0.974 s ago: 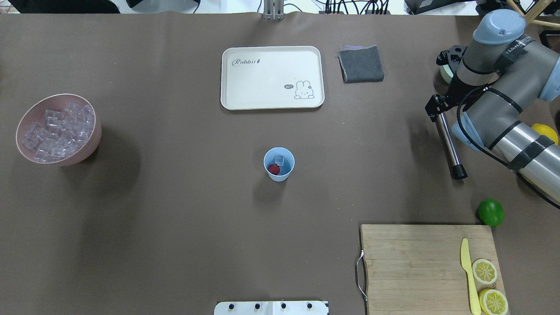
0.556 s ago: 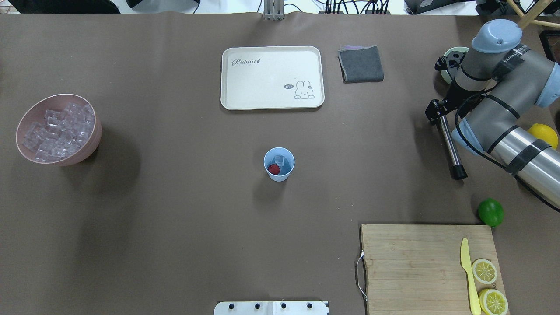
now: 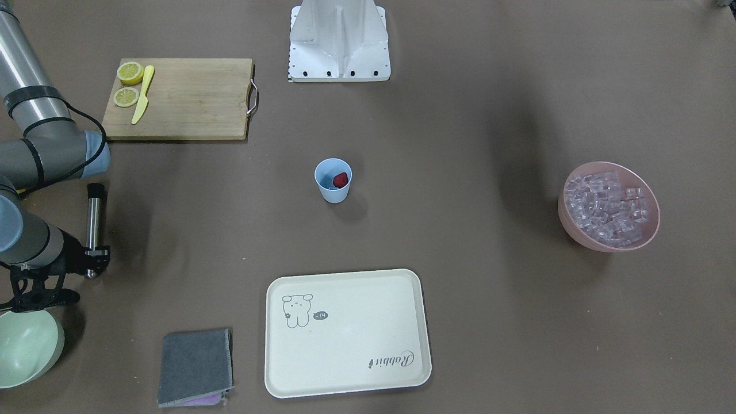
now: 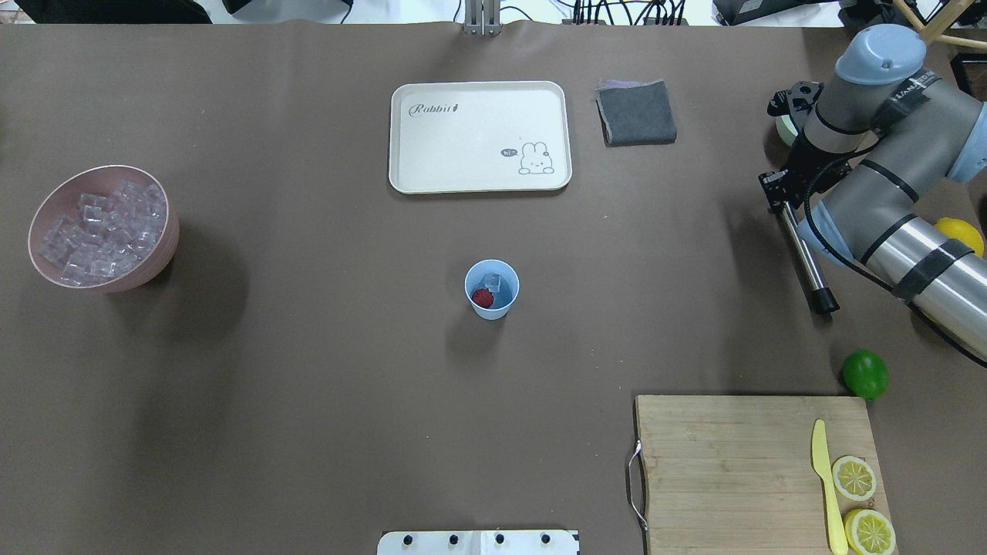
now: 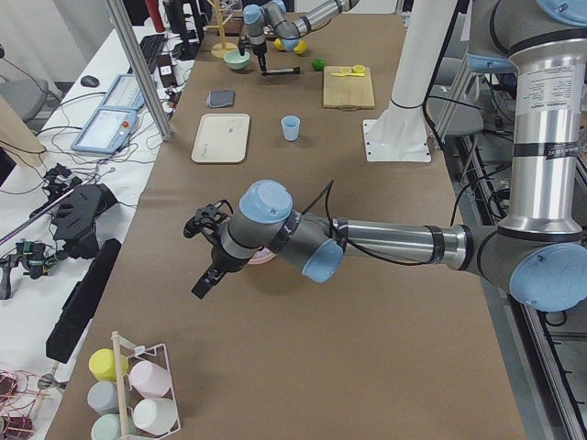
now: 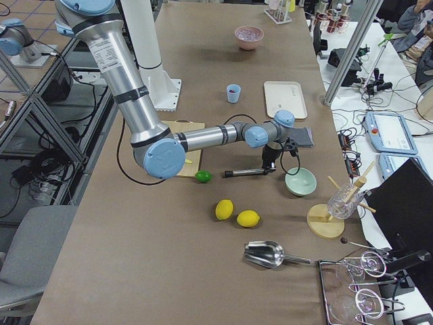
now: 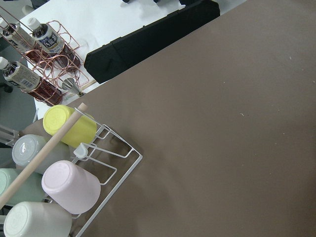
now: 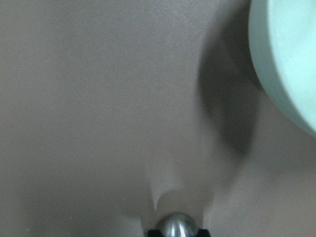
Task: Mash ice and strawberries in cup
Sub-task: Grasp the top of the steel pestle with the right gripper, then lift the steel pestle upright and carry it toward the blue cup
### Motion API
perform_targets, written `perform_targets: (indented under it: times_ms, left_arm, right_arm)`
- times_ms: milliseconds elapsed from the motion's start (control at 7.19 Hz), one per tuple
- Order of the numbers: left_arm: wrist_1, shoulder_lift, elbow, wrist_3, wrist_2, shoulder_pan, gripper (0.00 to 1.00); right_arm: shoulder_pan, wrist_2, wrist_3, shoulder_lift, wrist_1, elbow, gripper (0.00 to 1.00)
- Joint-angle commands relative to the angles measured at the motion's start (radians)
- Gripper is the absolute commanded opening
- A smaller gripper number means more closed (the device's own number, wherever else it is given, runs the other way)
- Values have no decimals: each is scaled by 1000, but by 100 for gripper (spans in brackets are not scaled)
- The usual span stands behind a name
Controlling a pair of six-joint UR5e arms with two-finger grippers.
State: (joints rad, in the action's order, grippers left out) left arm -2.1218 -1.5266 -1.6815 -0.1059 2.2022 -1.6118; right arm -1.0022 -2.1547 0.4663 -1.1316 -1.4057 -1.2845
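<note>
The light blue cup (image 4: 492,290) (image 3: 333,180) stands upright mid-table, with a red strawberry (image 4: 483,297) (image 3: 341,179) and an ice cube (image 4: 493,282) inside. More ice (image 4: 104,229) (image 3: 606,207) is heaped in a pink bowl (image 4: 166,245) at the far left of the overhead view. My right gripper (image 4: 775,193) (image 3: 95,253) is shut on the top of a steel muddler (image 4: 803,254) (image 3: 92,221), far right of the cup; its black tip points toward the robot. My left gripper (image 5: 204,280) shows only in the exterior left view, off past the pink bowl; its state is unreadable.
A cream tray (image 4: 480,135) and grey cloth (image 4: 636,113) lie behind the cup. A cutting board (image 4: 732,462) carries a yellow knife and lemon slices; a lime (image 4: 864,374) and lemon (image 4: 960,233) lie nearby. A pale green bowl (image 3: 26,345) (image 8: 291,59) sits beside the right gripper.
The right gripper shifted slightly with the muddler, whose black tip swung to the right in the overhead view. The cup and bowls have not moved.
</note>
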Motion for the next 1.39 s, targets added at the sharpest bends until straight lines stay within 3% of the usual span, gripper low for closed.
perform_targets:
  times_ms: [0, 835, 1252]
  left_arm:
    - [-1, 0, 0, -2, -1, 0, 97]
    - [22, -9, -1, 3, 8, 6, 97]
    - [23, 9, 3, 8, 11, 9, 97]
  right_arm:
    - [0, -1, 2, 1, 5, -9, 0]
    - [-105, 16, 61, 84, 7, -237, 0]
    - [-118, 119, 222, 125, 11, -441, 0]
